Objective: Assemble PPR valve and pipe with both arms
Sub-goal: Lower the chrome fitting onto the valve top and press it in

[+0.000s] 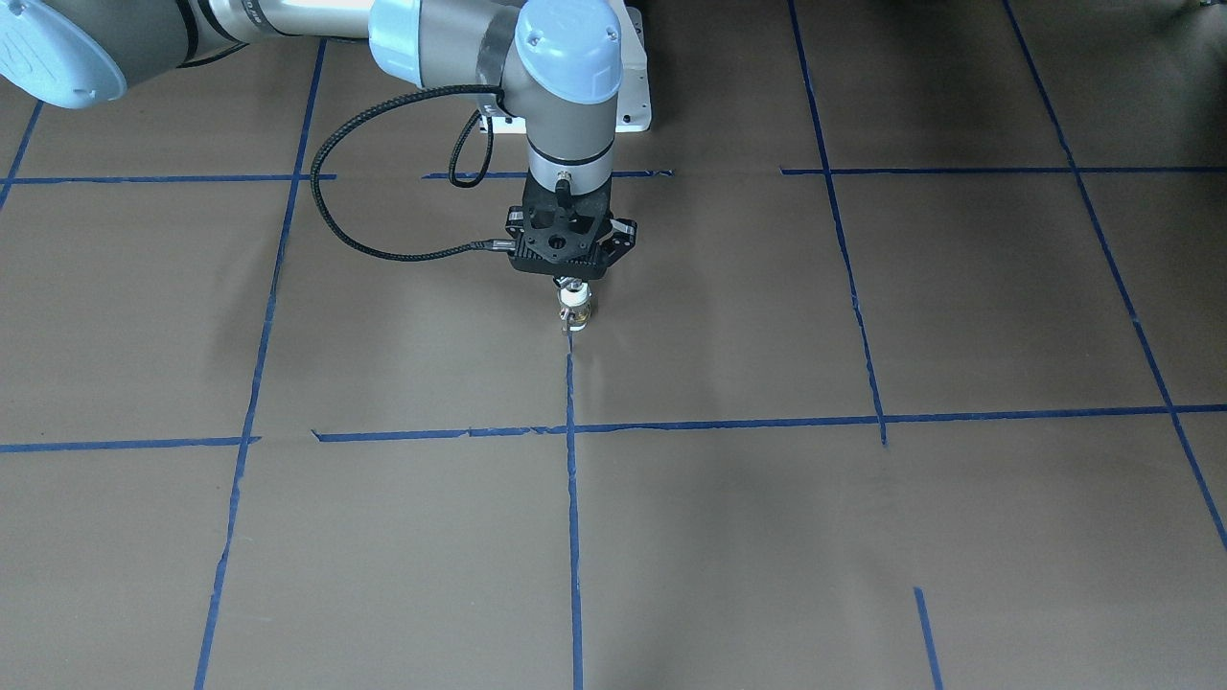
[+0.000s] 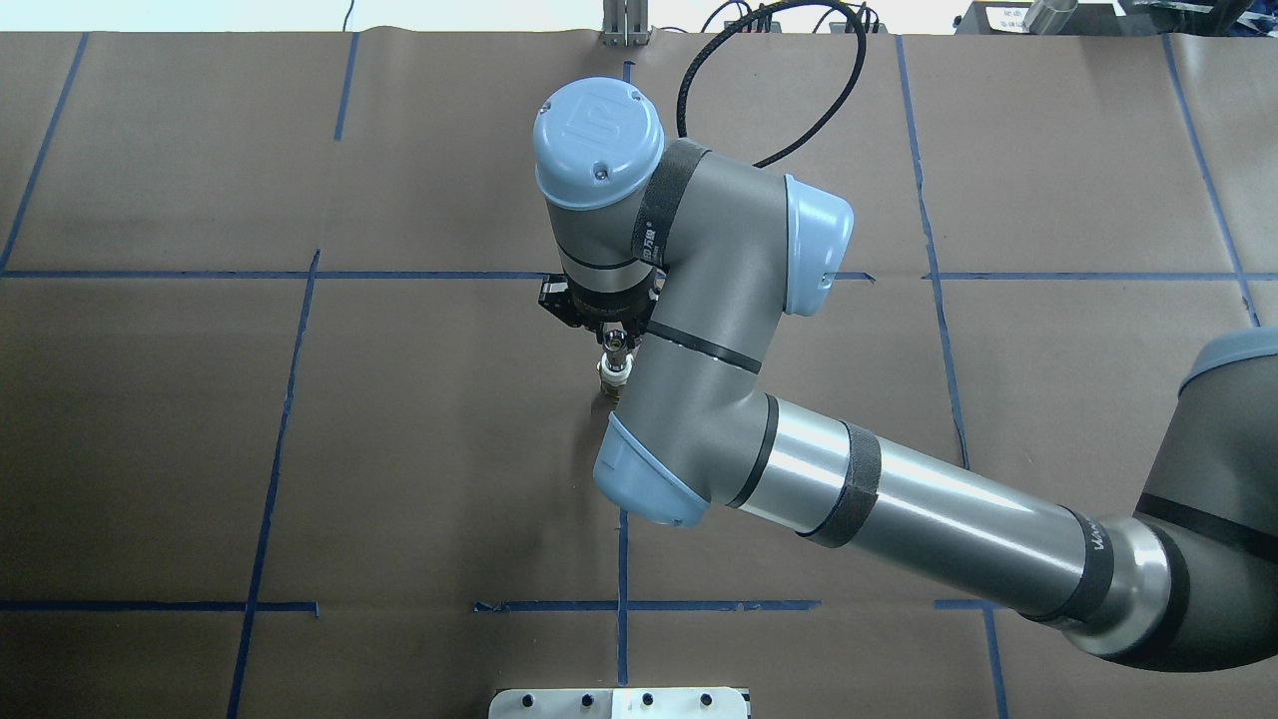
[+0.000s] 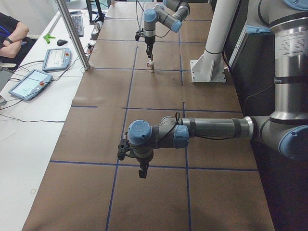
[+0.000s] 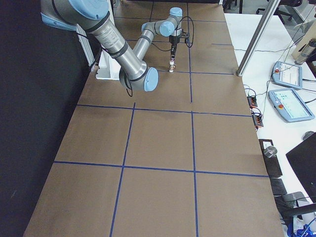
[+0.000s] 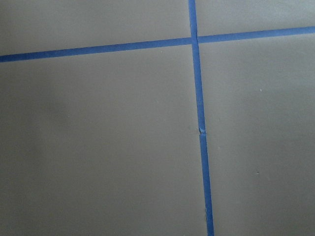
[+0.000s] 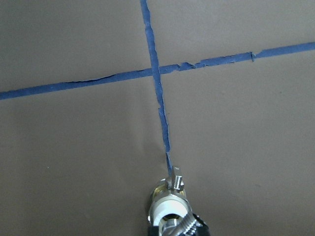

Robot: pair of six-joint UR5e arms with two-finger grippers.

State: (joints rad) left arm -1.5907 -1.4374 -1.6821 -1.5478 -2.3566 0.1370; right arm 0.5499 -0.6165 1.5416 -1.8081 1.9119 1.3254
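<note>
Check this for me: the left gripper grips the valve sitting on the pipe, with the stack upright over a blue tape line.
Wrong gripper. The right gripper grips the PPR valve sitting on the pipe, with the stack upright over the blue tape line. In the overhead exterior view the right arm comes in from the right. The left gripper hangs far off.

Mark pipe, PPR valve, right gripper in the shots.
pipe [image 6: 169,209]: right wrist view, white ring end.
PPR valve [image 6: 178,227]: right wrist view, chrome threaded part by the jaws.
right gripper [image 1: 572,278]: front-facing view, between the fingertips.
</note>
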